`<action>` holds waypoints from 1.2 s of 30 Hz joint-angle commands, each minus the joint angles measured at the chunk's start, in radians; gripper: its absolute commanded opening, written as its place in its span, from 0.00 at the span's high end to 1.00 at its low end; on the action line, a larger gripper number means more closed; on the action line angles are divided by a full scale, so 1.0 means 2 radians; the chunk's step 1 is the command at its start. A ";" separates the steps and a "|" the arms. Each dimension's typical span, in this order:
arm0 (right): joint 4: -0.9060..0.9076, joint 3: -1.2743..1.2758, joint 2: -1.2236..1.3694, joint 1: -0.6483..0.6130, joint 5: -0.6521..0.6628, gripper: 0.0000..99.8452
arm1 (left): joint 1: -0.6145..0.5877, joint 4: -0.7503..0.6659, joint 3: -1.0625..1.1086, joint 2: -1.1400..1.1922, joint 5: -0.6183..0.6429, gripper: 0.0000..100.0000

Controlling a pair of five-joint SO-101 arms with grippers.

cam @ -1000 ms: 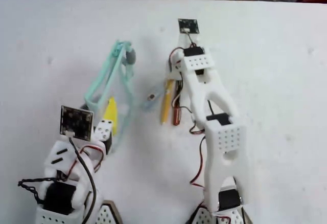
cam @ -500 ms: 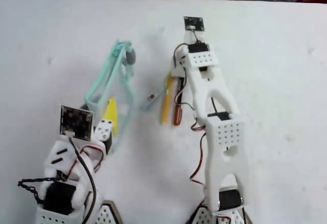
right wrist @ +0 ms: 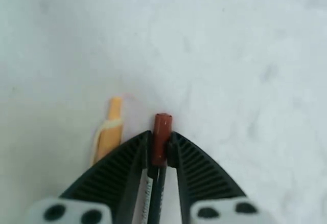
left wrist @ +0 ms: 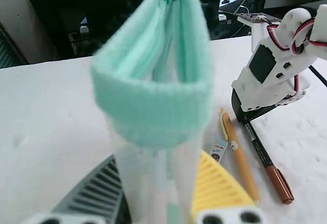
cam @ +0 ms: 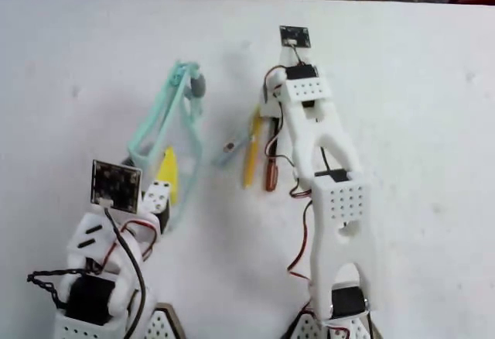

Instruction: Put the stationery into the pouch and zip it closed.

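- The right gripper (right wrist: 160, 135) has its jaws drawn almost together, pinching a brown end of the brown-capped marker (right wrist: 162, 131). The marker looks to be lying on the table (cam: 418, 83).
- The marker's long axis runs near to far, with a brown cap at its near end. The grip appears to sit toward the far end.
- I judge the marker light, stiff, smooth and round. It may roll or pivot in an end grip, and a hold nearer mid-barrel would carry it level.
- The orange pen (cam: 250, 153) lies just left of the marker, almost parallel, with its tapered tip at the near end.
- The left gripper (left wrist: 158, 183), at near left, is clamped on the pouch (cam: 155, 113) and props its mint-rimmed mouth open.
- The pouch looks soft and clear-walled, so it is likely to sag. Its long axis runs far and slightly right.
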 commanded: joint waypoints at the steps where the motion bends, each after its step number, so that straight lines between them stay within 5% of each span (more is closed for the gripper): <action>1: 0.010 -0.013 -0.008 0.003 -0.005 0.98 | -0.003 -0.012 -0.002 -0.003 -0.006 0.92; 36: 0.021 -0.016 -0.051 0.023 -0.001 0.98 | -0.003 -0.010 -0.003 -0.003 -0.003 0.86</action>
